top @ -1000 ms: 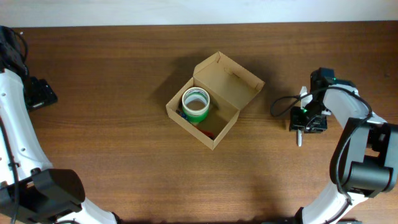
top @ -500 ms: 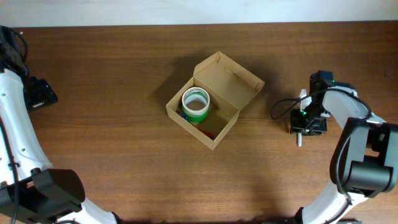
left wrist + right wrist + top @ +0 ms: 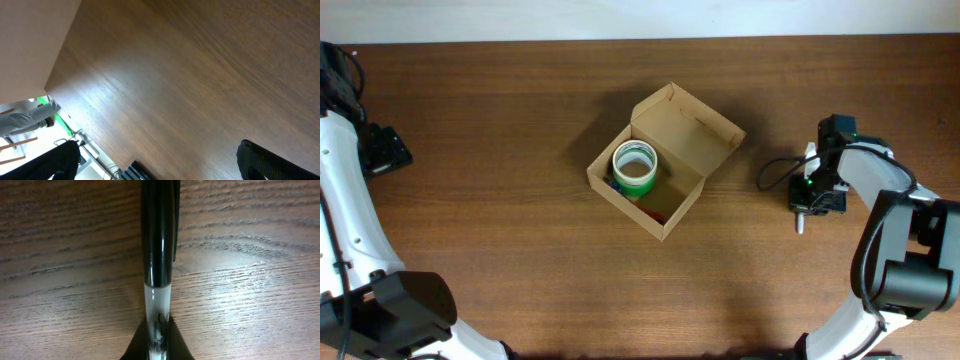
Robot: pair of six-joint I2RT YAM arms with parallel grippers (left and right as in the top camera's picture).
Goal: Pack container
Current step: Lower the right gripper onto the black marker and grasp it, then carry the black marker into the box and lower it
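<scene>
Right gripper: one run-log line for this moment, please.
right gripper shut on pen, flat on table | left gripper open, far left | container open, tape roll inside

The right claw point(image 3: 157, 349) pinches a black-and-clear pen point(image 3: 158, 240) over the wood-grain table point(image 3: 250, 280).

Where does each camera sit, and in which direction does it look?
Overhead: above the table, facing down on the container; left arm, right arm show.
Left wrist: on the left arm, facing bare wood; fingers at lower corners.
Right wrist: close above a pen; its fingers flank it.
Shared: overhead and right wrist both show the pen.
</scene>
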